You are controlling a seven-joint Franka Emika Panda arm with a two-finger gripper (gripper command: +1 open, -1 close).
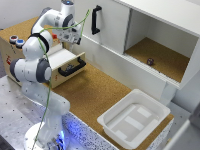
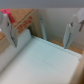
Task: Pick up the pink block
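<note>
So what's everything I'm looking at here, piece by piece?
Countertop: one, brown cork-like, centre.
Bin: one, white, empty, exterior view's lower right.
Cabinet: one, white, open compartment, upper right.
Small dark object: one, inside the compartment; too small to identify.
Black door handle: one, on the cabinet's closed door.
Drawer: one, open, white inside, black handle, left.
Pink block: one, wrist view's upper left.
Robot arm: one, white.
Gripper: one, open, over the drawer.

Small dark object (image 1: 150, 61) in the open cabinet (image 1: 165, 55), too blurred to identify.
</note>
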